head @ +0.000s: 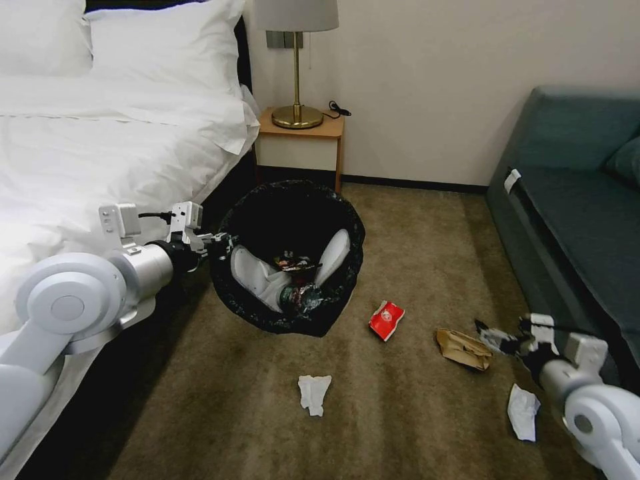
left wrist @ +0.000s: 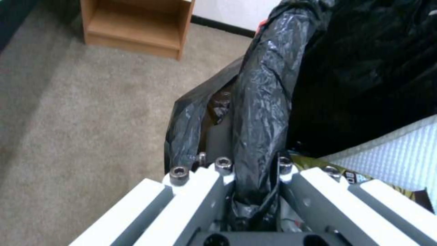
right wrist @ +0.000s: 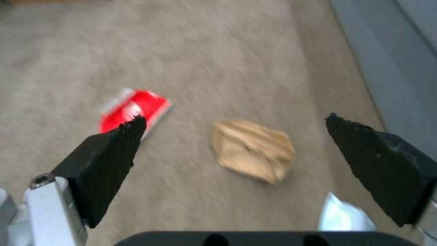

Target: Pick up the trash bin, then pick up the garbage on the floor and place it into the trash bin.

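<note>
The left gripper (head: 223, 245) is clamped on the bag at the rim of the trash bin (head: 288, 257), on the side nearest the bed (head: 100, 147); the left wrist view shows the fingers (left wrist: 200, 184) pinching a fold of the black liner (left wrist: 262, 112). This hold keeps the bin raised and tipped, mouth facing the robot, apparently so that the right arm can drop items in without bending to a floor-standing container. Already inside the bin are two white slippers (head: 332, 257), a bottle (head: 299, 297) and a dark wrapper (head: 293, 263) (exact count of small items cannot be confirmed). The right gripper (head: 495, 339) is spread wide, holds nothing, and is positioned low over the floor (head: 413, 253), just beside the brown paper bag (head: 463, 348). In the right wrist view the bag (right wrist: 253, 150) lies between the two black fingertips (right wrist: 118, 150), which suggests it is the selected target; the red packet (head: 387, 320) lies to one side of it, nearer the bin. Two crumpled white tissues remain on the carpet: one (head: 313, 393) in front of the bin, the other (head: 522, 412) near the right arm. Judged progress: bin secured, collection partly complete, four items outstanding.
</note>
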`<state>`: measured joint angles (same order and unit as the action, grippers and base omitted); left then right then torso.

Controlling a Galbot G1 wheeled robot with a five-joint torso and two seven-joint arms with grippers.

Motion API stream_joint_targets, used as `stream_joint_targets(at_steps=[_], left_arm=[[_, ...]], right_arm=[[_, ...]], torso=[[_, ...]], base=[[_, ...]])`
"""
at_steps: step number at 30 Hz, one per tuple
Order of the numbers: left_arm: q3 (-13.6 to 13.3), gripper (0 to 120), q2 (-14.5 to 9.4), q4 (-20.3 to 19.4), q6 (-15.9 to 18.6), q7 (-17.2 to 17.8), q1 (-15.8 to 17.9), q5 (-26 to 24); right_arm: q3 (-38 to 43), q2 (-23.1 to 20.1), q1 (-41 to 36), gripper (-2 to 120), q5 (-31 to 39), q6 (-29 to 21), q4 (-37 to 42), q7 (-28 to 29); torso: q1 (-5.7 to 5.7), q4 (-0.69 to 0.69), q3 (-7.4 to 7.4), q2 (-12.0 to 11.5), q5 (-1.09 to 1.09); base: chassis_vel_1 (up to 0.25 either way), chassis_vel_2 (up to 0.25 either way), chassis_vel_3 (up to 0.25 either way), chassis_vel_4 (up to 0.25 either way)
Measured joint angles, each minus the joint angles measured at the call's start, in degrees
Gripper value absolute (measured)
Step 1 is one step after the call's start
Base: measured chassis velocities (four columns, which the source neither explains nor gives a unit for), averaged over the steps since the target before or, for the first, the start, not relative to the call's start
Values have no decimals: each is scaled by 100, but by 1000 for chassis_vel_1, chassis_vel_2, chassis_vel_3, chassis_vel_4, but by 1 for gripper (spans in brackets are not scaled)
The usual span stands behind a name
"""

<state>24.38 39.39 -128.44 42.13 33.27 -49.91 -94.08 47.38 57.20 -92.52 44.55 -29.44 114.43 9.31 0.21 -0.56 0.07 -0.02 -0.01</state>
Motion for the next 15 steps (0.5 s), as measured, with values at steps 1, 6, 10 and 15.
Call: stream_joint_targets(at_steps=[1,6,10,15], left_arm=[[15,1,-5,-31,0,-1,-36,5],[72,1,-4,-60,0,-1,-48,7],[121,1,3,-62,0,-1,-78,8],[318,1,-2,-192,0,-6,-266,3]], right_arm=[[105,90,-134,100,-153,76,-109,-105],[279,386,-410,100,-297,206,-409,-411],[277,530,-418,100,-342,231,-529,-427],[183,902,-345,100,-567,367,-885,-514]], torso=[[0,0,0,0,1],[0,-1,0,0,1],[0,0,1,0,1],[1,1,0,0,0]], base=[[0,0,0,0],[0,0,0,0],[0,0,0,0],[0,0,0,0]])
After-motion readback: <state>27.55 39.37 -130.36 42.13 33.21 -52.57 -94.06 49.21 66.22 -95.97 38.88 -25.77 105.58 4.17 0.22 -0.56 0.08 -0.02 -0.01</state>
